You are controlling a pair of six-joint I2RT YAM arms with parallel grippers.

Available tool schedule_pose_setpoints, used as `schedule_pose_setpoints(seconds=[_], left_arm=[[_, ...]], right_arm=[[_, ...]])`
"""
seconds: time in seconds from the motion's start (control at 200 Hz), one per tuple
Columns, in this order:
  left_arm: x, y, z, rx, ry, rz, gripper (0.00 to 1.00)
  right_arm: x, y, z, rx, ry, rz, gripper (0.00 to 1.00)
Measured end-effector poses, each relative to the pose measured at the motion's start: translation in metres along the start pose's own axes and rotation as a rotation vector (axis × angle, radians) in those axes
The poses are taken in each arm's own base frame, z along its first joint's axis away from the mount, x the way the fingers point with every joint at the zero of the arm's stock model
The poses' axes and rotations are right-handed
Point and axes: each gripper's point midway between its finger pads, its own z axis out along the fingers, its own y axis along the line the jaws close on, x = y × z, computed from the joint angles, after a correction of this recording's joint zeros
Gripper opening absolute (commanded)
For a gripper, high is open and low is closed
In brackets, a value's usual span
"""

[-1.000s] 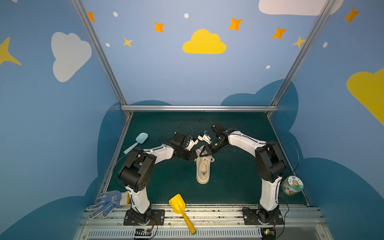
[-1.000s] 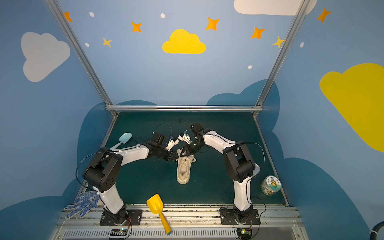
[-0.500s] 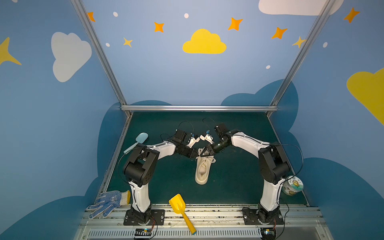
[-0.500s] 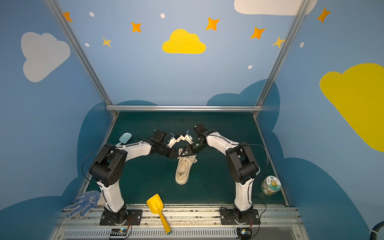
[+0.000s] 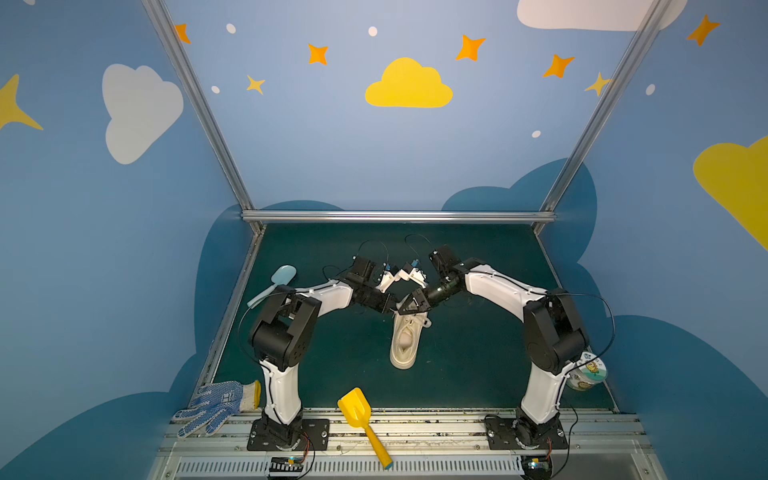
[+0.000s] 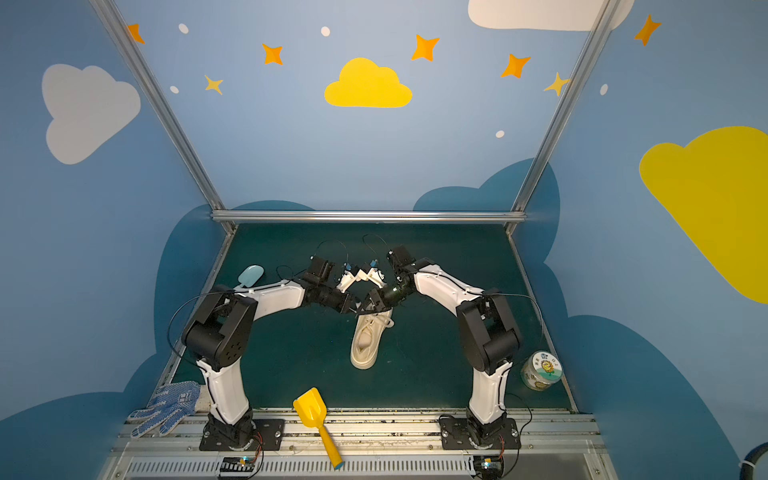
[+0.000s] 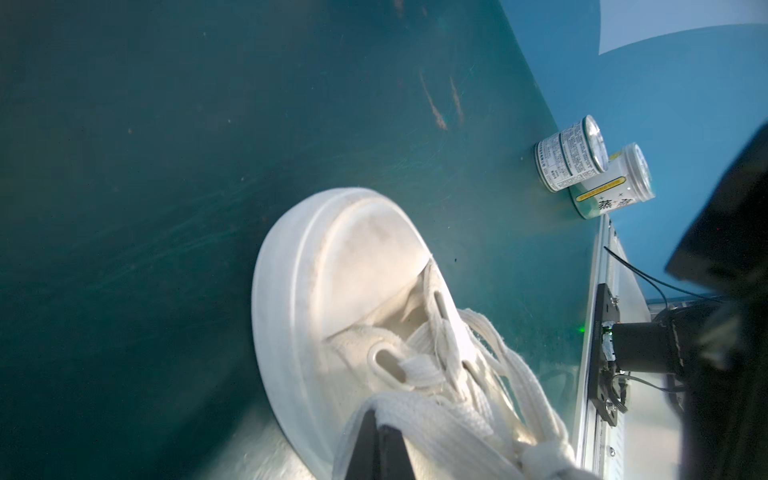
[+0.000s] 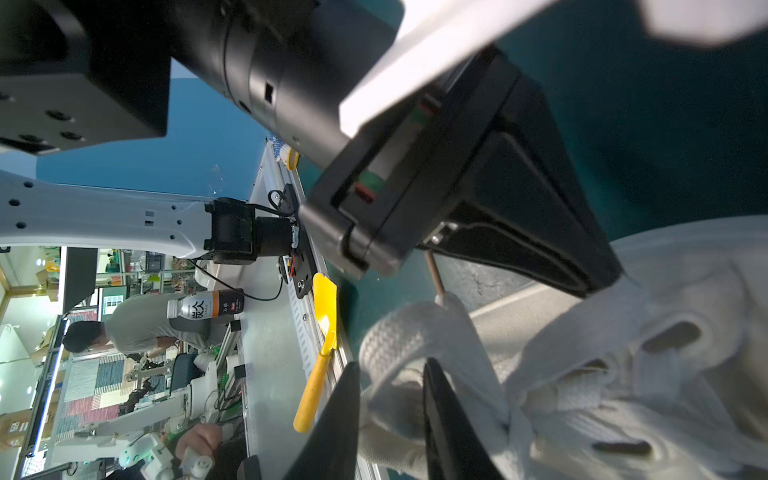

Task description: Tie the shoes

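- Since a second ago the right gripper [image 8: 391, 362] has released. Its black fingers [image 8: 338, 415] now stand parted, with a lace loop [image 8: 415, 332] between them.
- Both arms' elbows have shifted slightly. The cream sneaker [image 5: 404, 347] has stayed mid-mat [image 5: 332, 353], its laced end under both grippers.
- The left gripper [image 7: 376, 417] is clenched on a flat lace strand [image 7: 440, 411].
- At the mat's edge near the right arm's base, a tin [image 7: 569, 160] and a white-lidded jar [image 7: 615, 183] sit just beside each other. Both are closed, so their contents are hidden.
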Motion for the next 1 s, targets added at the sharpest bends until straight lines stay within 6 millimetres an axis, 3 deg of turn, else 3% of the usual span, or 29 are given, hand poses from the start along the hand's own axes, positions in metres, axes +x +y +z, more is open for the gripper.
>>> schedule_pose_setpoints(seconds=[0.06,0.125,0.441,0.646,0.836,1.001], left_arm=[[-0.004,-0.002,0.000,0.005,-0.006,0.007,0.04],[-0.010,-0.004,-0.001,0.011,-0.015,0.016,0.04],[-0.029,-0.011,-0.002,0.033,-0.037,0.061,0.04],[-0.029,-0.011,0.003,0.049,-0.016,0.066,0.04],[-0.027,-0.010,0.004,0.050,-0.012,0.069,0.04],[-0.027,-0.011,0.004,0.051,-0.012,0.070,0.04]], right_arm=[[0.004,0.004,-0.001,0.007,0.004,-0.004,0.31],[0.005,0.010,-0.004,0.015,0.003,-0.015,0.24],[0.017,0.017,-0.014,0.045,-0.021,-0.003,0.31],[0.017,0.015,-0.046,0.061,-0.142,0.052,0.31],[0.016,-0.015,-0.077,0.105,-0.264,0.178,0.24],[0.012,-0.045,-0.069,0.093,-0.246,0.285,0.27]])
